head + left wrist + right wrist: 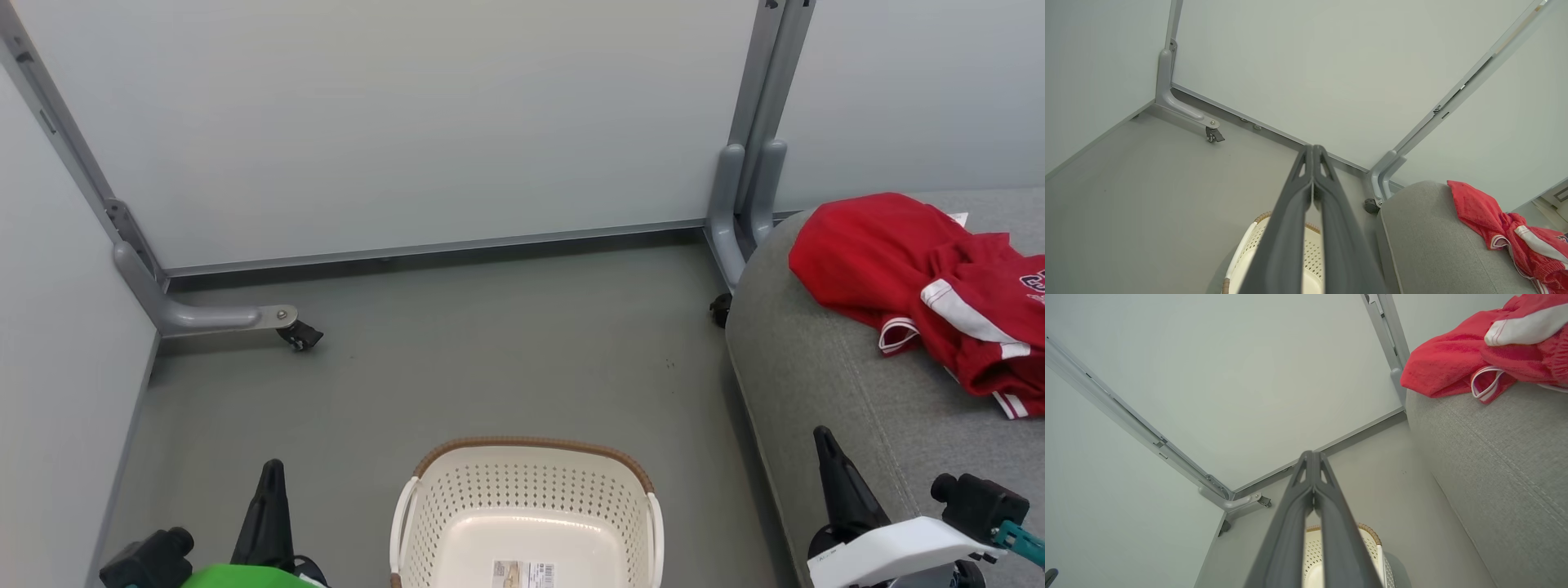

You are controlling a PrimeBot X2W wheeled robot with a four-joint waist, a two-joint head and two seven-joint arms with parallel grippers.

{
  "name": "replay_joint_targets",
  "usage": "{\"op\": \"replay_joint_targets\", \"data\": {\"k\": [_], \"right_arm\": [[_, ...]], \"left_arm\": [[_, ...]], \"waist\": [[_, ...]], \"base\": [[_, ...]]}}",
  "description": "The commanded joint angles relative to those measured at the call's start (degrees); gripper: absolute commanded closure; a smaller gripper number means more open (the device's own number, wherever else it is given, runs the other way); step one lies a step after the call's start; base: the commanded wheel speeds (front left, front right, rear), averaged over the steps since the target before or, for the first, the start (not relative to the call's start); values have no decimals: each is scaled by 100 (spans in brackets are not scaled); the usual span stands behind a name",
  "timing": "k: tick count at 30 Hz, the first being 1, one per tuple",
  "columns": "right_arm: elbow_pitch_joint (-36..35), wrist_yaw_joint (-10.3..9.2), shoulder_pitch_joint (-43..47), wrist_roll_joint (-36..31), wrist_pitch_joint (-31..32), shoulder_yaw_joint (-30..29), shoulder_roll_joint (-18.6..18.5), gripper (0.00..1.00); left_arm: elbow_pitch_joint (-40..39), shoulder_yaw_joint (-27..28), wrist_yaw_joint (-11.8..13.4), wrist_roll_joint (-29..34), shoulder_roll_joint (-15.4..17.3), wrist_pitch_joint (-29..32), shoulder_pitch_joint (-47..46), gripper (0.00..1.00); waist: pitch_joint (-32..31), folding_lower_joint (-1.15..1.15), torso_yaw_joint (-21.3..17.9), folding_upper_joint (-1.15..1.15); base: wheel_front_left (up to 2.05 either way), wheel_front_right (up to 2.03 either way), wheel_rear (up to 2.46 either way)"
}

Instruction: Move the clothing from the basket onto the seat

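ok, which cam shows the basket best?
Head view: the basket faces it unblocked, with rim, both handles, label and bare base visible, though its near edge is cropped. Each wrist view catches a sliver of rim and wall behind its own fingers.

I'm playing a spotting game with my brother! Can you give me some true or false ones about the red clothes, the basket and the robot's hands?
1. The red clothing lies on the grey seat. True.
2. The basket is full of clothes. False: the inside that shows holds just a label sticker.
3. The left hand holds a red shirt. False: it is shut on nothing.
4. The basket stands on the floor. True.
5. The right hand is wide open. False: its fingers are shut together.
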Motion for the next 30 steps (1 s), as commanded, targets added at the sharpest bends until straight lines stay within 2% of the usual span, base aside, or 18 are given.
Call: {"op": "replay_joint_targets", "data": {"k": [1, 11, 30], "right_arm": [[-42, -2, -177, 219, 44, -39, -50, 100], [47, -2, -320, 1111, 254, -131, -72, 100], [185, -3, -529, 2425, 581, -287, -89, 100]], "left_arm": [[-47, 46, -34, -224, 33, 38, -213, 100], [35, 187, -108, -1125, 38, 251, -385, 100], [172, 406, -211, -2448, 34, 584, -653, 100]], "waist": [[8, 0, -7, 0], [67, 0, -51, 0], [169, 0, -126, 0]], "base": [[0, 0, 0], [0, 0, 0], [0, 0, 0]]}}
